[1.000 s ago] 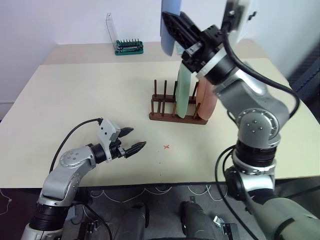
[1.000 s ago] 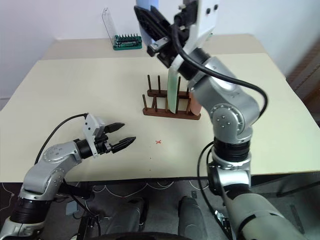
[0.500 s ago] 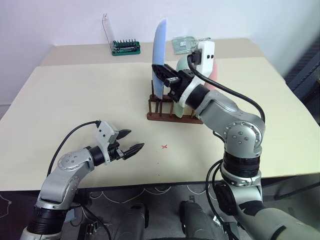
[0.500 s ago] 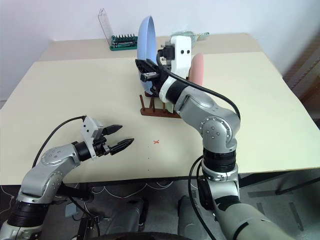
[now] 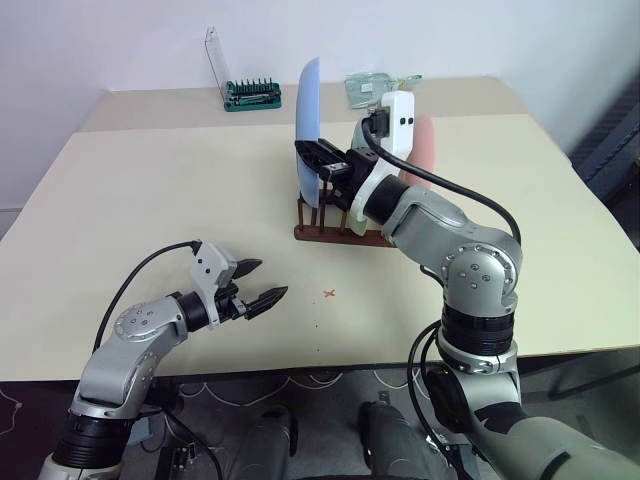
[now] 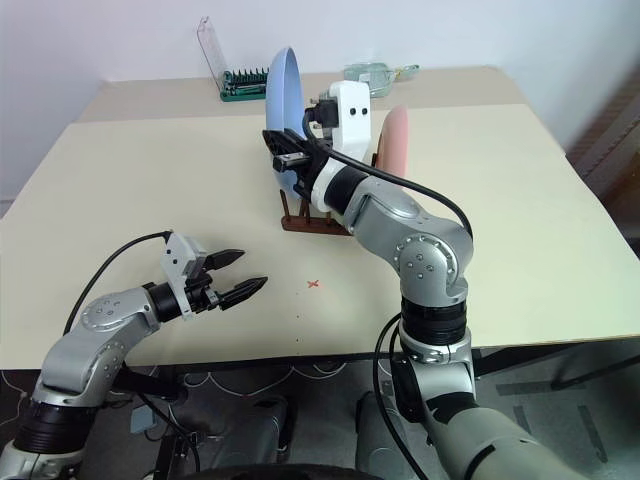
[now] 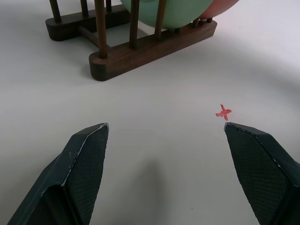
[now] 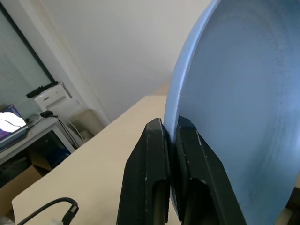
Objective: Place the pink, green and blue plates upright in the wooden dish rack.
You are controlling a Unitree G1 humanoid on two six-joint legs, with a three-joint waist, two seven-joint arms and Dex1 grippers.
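Observation:
The wooden dish rack [image 5: 340, 236] stands mid-table. A green plate [image 7: 154, 11] and a pink plate [image 5: 426, 150] stand upright in its right half. My right gripper [image 8: 169, 124] is shut on the rim of the blue plate [image 5: 308, 125] and holds it upright over the rack's left end. The plate's lower edge is down by the pegs; I cannot tell whether it rests on the rails. My left gripper [image 5: 272, 278] hovers open and empty above the table, in front of and to the left of the rack.
A green bit set with a clear lid [image 5: 255, 93] and a clear packet [image 5: 375, 85] lie at the table's back edge. A small red cross [image 5: 332, 294] is marked on the tabletop just right of the left gripper.
My right arm has come down, bringing the blue plate from high above the rack to its left end. The left arm has not moved.

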